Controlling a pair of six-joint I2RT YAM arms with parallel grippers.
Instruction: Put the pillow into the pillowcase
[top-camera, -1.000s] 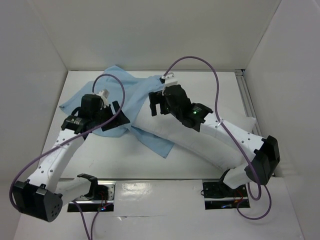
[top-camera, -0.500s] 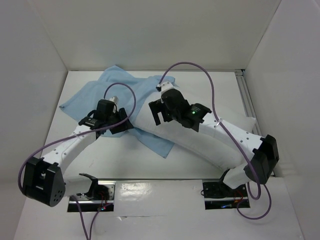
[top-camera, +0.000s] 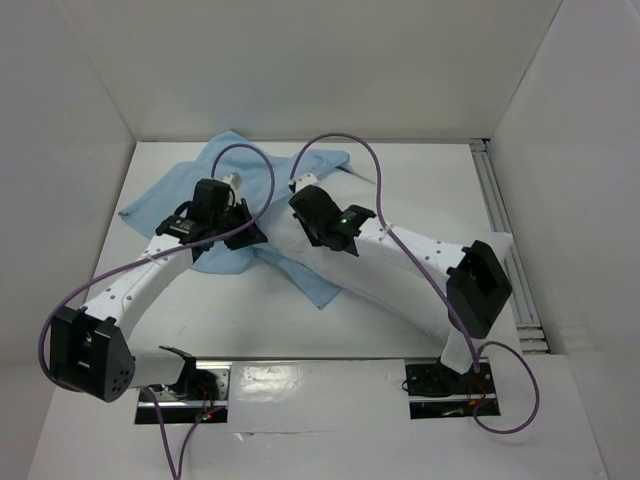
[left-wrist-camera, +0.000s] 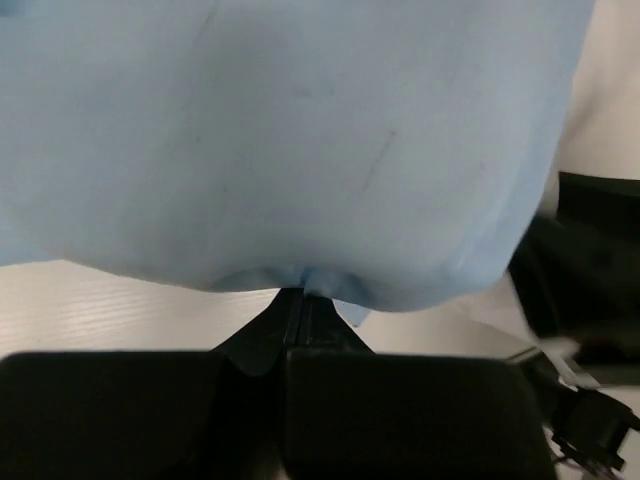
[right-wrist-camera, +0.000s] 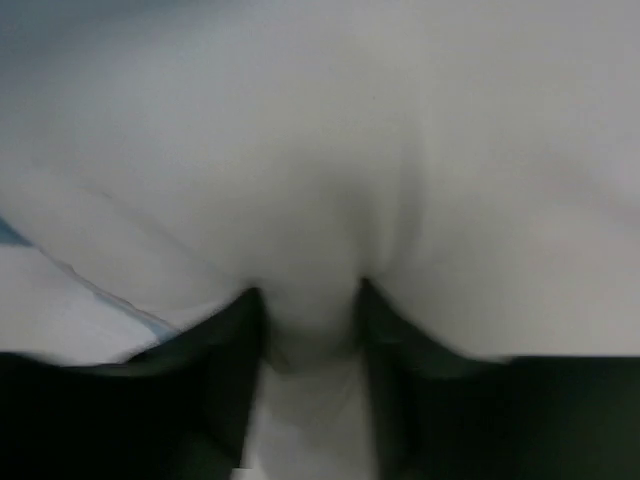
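Since a second ago the left gripper (left-wrist-camera: 300, 298) has been swinging rightward across the pillowcase (top-camera: 225, 160), and its jaws, then spread, are now clenched, pinching a small fold at the edge of the blue cloth. The right gripper (right-wrist-camera: 310, 325) has been dropping lower. Its elbow has been folding in from the desk's (top-camera: 420, 180) right side, and its jaws have been narrowing from their widest. They are now squeezing a bulge of the pillow (right-wrist-camera: 330, 150) between the two dark fingers (right-wrist-camera: 235, 360), with creases running up from the pinch. The near corner of the pillowcase has been sliding slightly leftward.

The pillowcase is lying spread and rumpled at the far left of the desk. It is showing its plain light blue face, with one pointed flap reaching toward the near edge and running under the pillow's left end. The pillow is lying outside the case, a plump white length running from the desk's middle toward the right wall, largely under the right arm.
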